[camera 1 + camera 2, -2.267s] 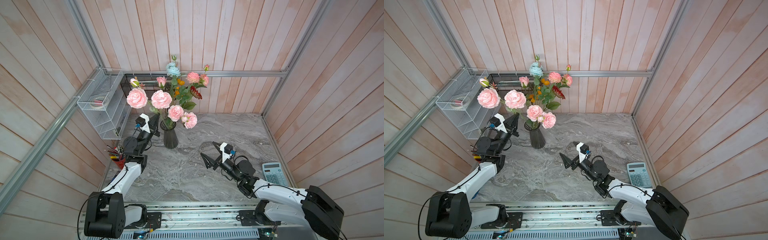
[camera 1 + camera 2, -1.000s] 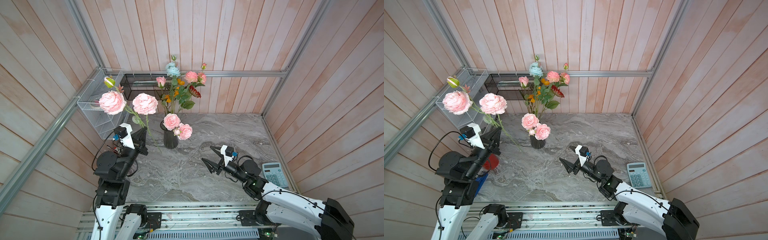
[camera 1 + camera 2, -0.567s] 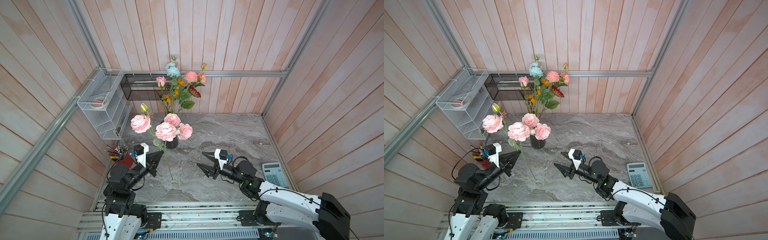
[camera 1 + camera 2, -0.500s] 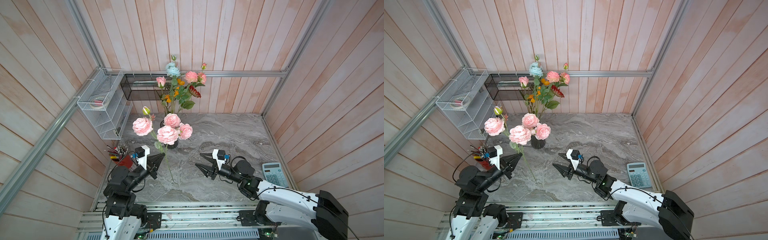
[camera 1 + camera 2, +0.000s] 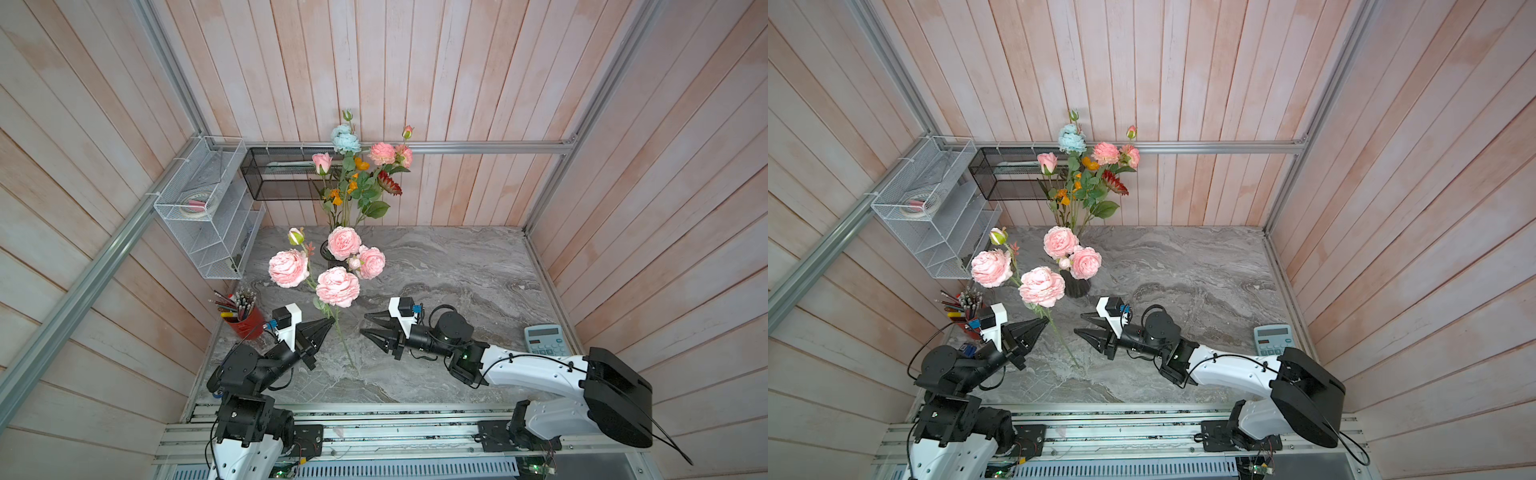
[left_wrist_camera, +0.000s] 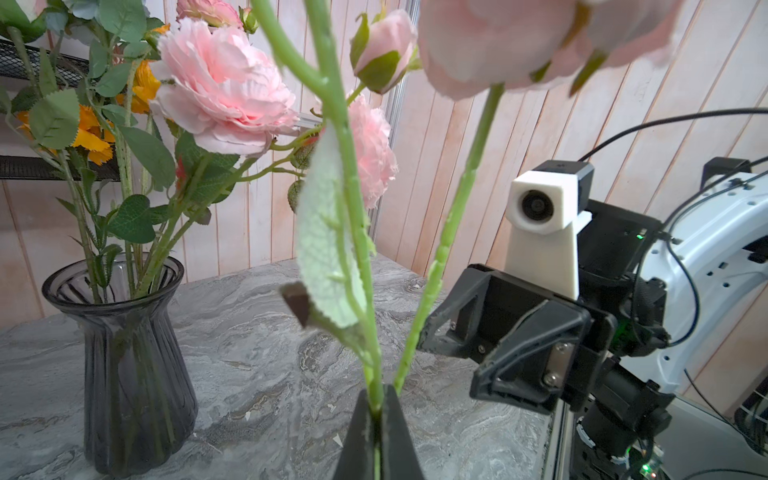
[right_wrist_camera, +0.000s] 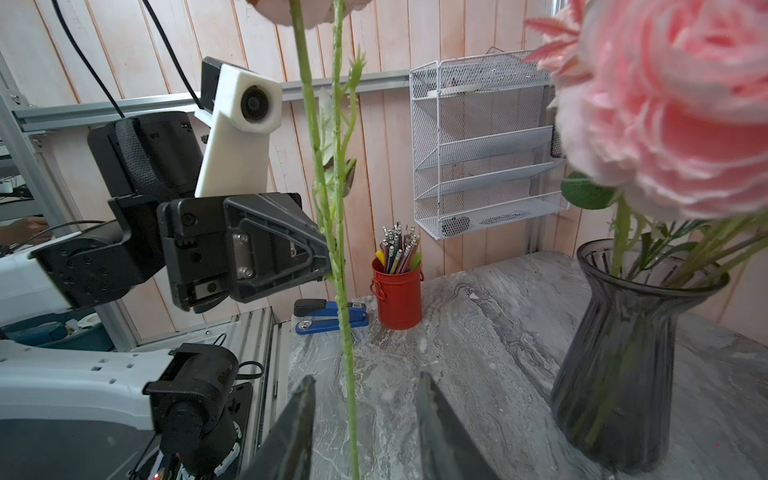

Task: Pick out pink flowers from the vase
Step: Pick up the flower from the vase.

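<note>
left claw (image 5: 331,321) pinches the pink flowers (image 5: 337,286) by the stalk (image 5: 344,345), just ahead of the gaping right claw (image 5: 363,323) and clear of the vase (image 6: 133,353); centre the stalk between its jaws before squeezing.

Grey marbled tabletop (image 5: 457,266) with smoky vase (image 6: 133,374), red pencil cup (image 5: 249,326), blue stapler (image 7: 330,316), calculator (image 5: 544,338).

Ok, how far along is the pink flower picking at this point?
Done: one pink spray is clear of the vase. In hand: the left gripper is shut on its stalk, and the right gripper, jaws open, is lined up on the same stalk without gripping it. Left: two pink heads at the rim and taller pink blooms sit in the vase.
</note>
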